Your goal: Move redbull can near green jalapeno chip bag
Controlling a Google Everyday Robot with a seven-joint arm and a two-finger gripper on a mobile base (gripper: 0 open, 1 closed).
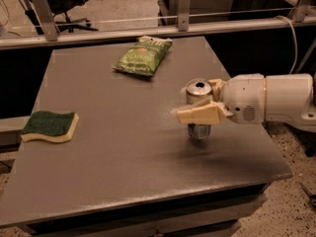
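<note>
Office: swivel chair (69, 4); pincer (198, 105) above table (123, 152)

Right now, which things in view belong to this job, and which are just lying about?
In the job: redbull can, clamped in the gripper over the right of the table; green jalapeno chip bag near the far edge.
Lying about: green-and-yellow sponge at the left edge.

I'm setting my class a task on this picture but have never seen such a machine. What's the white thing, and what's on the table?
The white thing is a robot arm reaching in from the picture's right. Its gripper, two beige fingers, is shut on an upright redbull can. The single camera looks down on the grey table from its near side. Farther back lies a green jalapeno chip bag; at the left, a green-and-yellow sponge.
</note>
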